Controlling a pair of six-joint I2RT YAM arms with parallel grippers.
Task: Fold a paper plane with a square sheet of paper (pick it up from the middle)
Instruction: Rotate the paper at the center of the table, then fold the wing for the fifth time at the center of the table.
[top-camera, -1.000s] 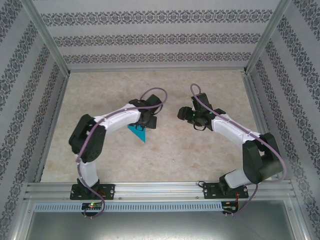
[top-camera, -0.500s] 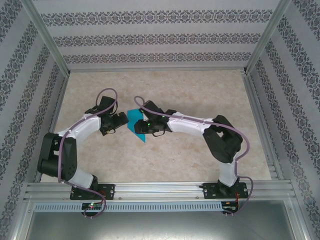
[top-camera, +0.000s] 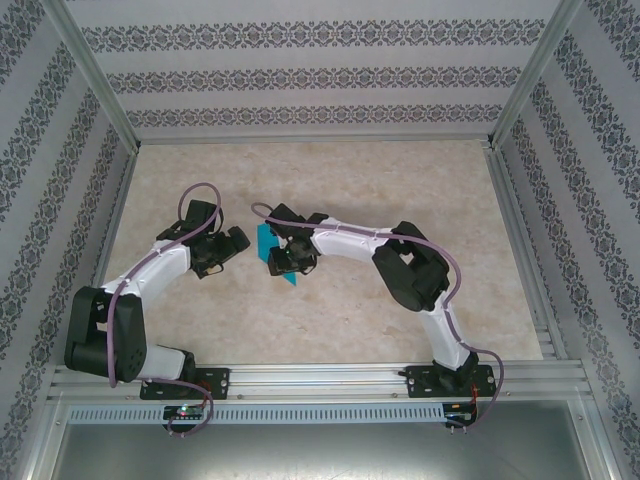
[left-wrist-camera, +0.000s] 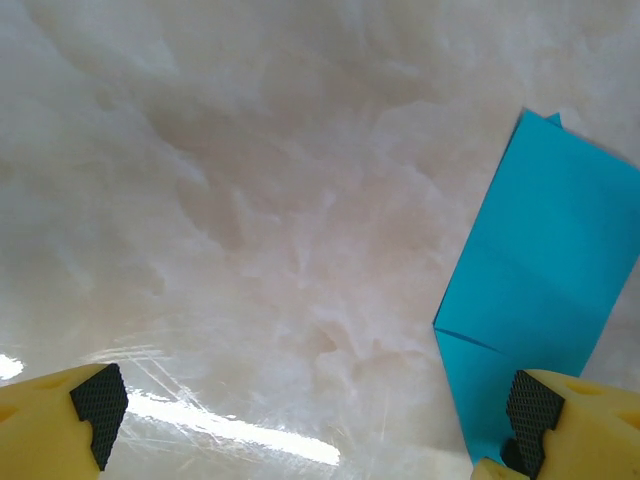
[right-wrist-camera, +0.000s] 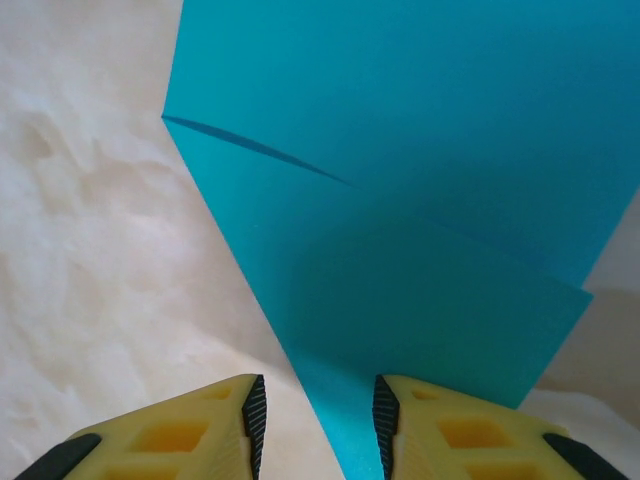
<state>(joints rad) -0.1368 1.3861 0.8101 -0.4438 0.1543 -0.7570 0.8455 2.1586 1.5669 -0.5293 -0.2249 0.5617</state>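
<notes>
The partly folded teal sheet of paper (top-camera: 266, 243) lies flat on the table (top-camera: 400, 190). The right gripper (right-wrist-camera: 320, 410) hovers over its narrow end, fingers slightly apart; the left gripper (left-wrist-camera: 315, 405), spread wide, hovers just beside it. Folding seems midway; next, an edge needs pinching

One folded teal-blue sheet of paper (top-camera: 266, 240) lies near the middle of the single desk (top-camera: 420, 180). Two arms are bolted at the near edge of the desk, the left arm (top-camera: 150, 272) and the right arm (top-camera: 352, 241). They carry one tool apiece, two in all: the left tool (top-camera: 238, 244) and the right tool (top-camera: 283, 263). Each tool has two yellow fingers (left-wrist-camera: 45, 425) with black pads (left-wrist-camera: 100, 398), making four fingers. Two purple cables (top-camera: 196, 188) run, one along each arm.
</notes>
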